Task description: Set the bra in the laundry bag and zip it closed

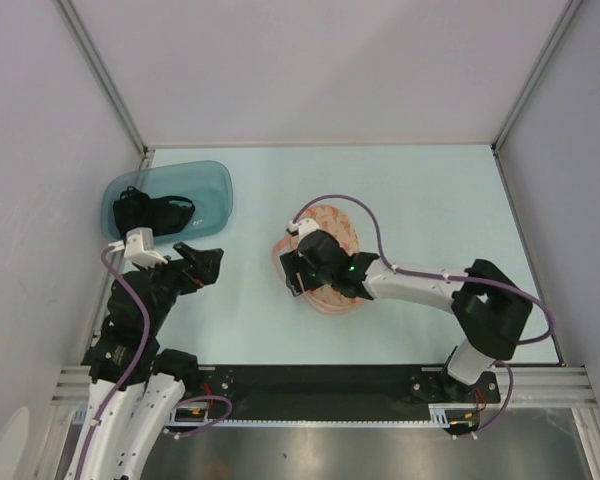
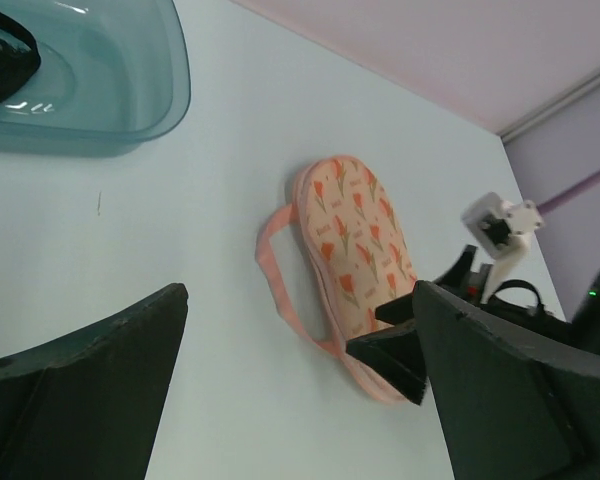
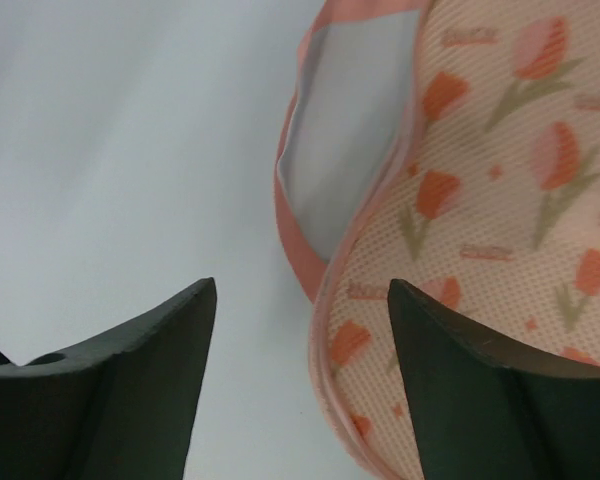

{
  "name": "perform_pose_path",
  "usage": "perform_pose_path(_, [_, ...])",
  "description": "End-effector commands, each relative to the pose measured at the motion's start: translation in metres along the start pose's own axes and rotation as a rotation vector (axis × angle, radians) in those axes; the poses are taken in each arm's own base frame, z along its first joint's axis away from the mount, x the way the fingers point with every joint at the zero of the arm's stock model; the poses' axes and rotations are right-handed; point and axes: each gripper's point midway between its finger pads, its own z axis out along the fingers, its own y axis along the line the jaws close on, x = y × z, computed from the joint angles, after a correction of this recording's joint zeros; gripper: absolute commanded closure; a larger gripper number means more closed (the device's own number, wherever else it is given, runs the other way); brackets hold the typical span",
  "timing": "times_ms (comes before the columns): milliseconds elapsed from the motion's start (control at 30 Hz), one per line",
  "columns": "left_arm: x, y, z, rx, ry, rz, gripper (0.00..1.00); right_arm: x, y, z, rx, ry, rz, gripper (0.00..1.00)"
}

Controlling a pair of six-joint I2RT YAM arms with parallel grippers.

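Bra (image 1: 152,212) sits in teal tub (image 1: 216,188), upper left. Laundry bag (image 2: 355,250) lies mid table (image 1: 430,200). Right claw (image 3: 300,290) spread over bag's pink edge, pinching nothing. Left claw (image 2: 280,320) spread wide, lower left, near tub.

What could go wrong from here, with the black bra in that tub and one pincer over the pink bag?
1. The bra lies bunched in the teal tub; the open left pincer might catch only a strap, leaving it dangling or snagged on the rim.
2. The open right pincer hangs over the laundry bag edge; it might pinch both layers together, or just slide the bag across the table.
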Motion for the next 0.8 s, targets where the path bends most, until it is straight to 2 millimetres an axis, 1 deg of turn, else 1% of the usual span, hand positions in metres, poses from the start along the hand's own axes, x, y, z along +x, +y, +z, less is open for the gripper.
perform_pose_path(0, [0.008,-0.013,-0.01,0.062,0.074,0.023,0.01,0.012,0.017,0.017,0.012,0.052,-0.065,0.3])
perform_pose_path(33, [0.011,-0.015,-0.01,0.076,0.087,0.021,0.01,0.013,0.013,0.021,0.042,0.046,-0.069,0.31])
perform_pose_path(67, [0.013,-0.016,-0.01,0.084,0.094,0.014,0.01,0.017,0.011,0.024,0.058,0.054,-0.075,0.35])
perform_pose_path(133, [0.016,-0.018,-0.012,0.097,0.107,0.011,0.01,0.019,0.005,0.026,0.099,0.052,-0.094,0.39])
perform_pose_path(167, [0.017,-0.018,-0.012,0.102,0.11,0.011,0.01,0.02,0.002,0.026,0.11,0.055,-0.104,0.44])
perform_pose_path(233, [0.018,-0.019,-0.013,0.108,0.112,0.011,0.01,0.024,-0.003,0.025,0.135,0.061,-0.122,0.45])
perform_pose_path(267, [0.018,-0.02,-0.013,0.113,0.114,0.014,0.0,0.025,-0.004,0.023,0.132,0.059,-0.125,0.49])
perform_pose_path(367, [0.02,-0.02,-0.013,0.117,0.124,0.012,0.0,0.029,-0.004,0.018,0.115,0.055,-0.128,0.55])
perform_pose_path(433, [0.024,-0.019,-0.011,0.114,0.137,0.009,0.0,0.033,-0.005,0.013,0.101,0.056,-0.128,0.55])
perform_pose_path(500, [0.025,-0.02,-0.009,0.119,0.147,0.009,0.0,0.038,-0.009,0.011,0.106,0.053,-0.121,0.63])
perform_pose_path(533, [0.027,-0.019,-0.008,0.119,0.15,0.01,0.0,0.04,-0.011,0.011,0.11,0.059,-0.12,0.67])
perform_pose_path(567, [0.027,-0.02,-0.008,0.121,0.155,0.009,0.01,0.042,-0.011,0.011,0.114,0.062,-0.122,0.67])
perform_pose_path(633, [0.028,-0.019,-0.006,0.118,0.157,0.009,0.01,0.046,-0.015,0.012,0.124,0.066,-0.123,0.73])
perform_pose_path(767, [0.029,-0.019,-0.005,0.122,0.162,0.009,0.01,0.044,-0.017,0.014,0.138,0.05,-0.122,0.79])
